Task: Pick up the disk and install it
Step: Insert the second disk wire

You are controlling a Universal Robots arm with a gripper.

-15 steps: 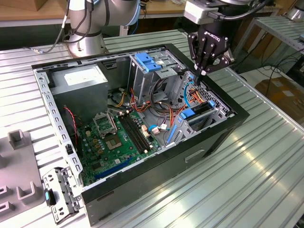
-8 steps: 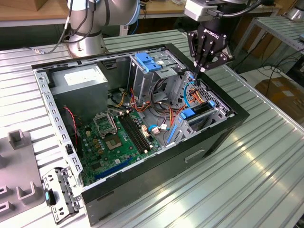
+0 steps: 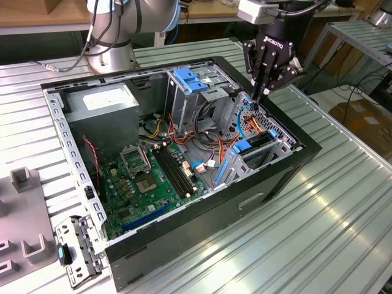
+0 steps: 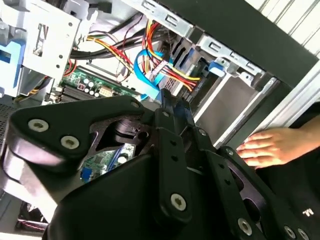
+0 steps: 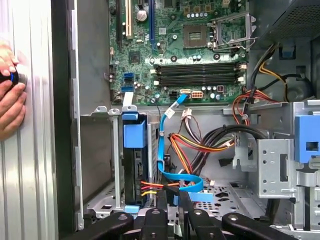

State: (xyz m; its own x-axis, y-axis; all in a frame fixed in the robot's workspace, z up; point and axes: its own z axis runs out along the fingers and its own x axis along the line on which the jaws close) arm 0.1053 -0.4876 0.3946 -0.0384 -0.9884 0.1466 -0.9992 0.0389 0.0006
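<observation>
Gripper fingers are slightly open, nothing held, tips poised over the blue-bracketed disk seated in the computer case's drive bay.

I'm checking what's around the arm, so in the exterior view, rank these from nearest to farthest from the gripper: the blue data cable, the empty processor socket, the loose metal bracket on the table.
From the gripper:
1. Blue data cable, just beneath it inside the case.
2. Processor socket, mid-motherboard, toward the exterior view's left.
3. Metal bracket, outside the case on the table, far lower left.
</observation>
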